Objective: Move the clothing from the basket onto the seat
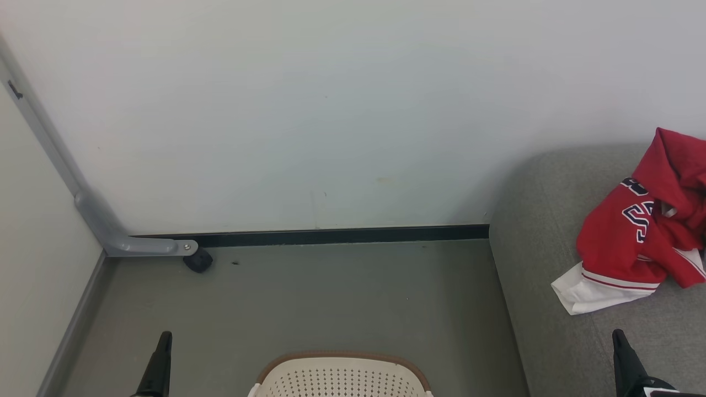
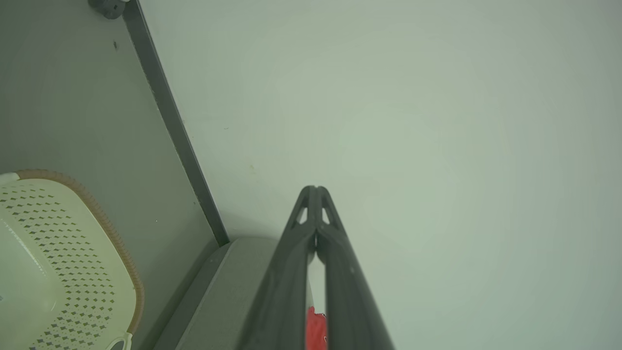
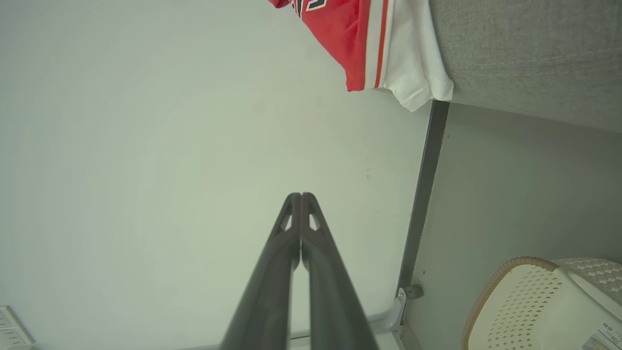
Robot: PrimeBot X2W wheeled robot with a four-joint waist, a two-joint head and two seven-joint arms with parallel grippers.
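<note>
The clothing (image 1: 645, 231), a red jersey with white sleeve trim and navy numerals, lies crumpled on the grey seat (image 1: 546, 259) at the right. The cream basket (image 1: 342, 377) with a brown rim stands on the floor at the bottom centre; the part of its inside that shows is bare. My left gripper (image 1: 164, 339) hangs shut left of the basket, holding nothing. My right gripper (image 1: 619, 336) is shut over the seat's front, below the jersey. In the wrist views the left gripper (image 2: 315, 189) and right gripper (image 3: 300, 195) point at the wall, tips touching. The jersey (image 3: 359, 43) lies on top of the seat (image 3: 525, 53).
A pale wall with a black baseboard (image 1: 342, 236) runs behind the grey floor (image 1: 331, 298). A grey metal bracket with a black caster (image 1: 197, 259) sits in the left corner beside a white panel (image 1: 33, 264). The basket (image 3: 534, 311) stands close to the seat's side.
</note>
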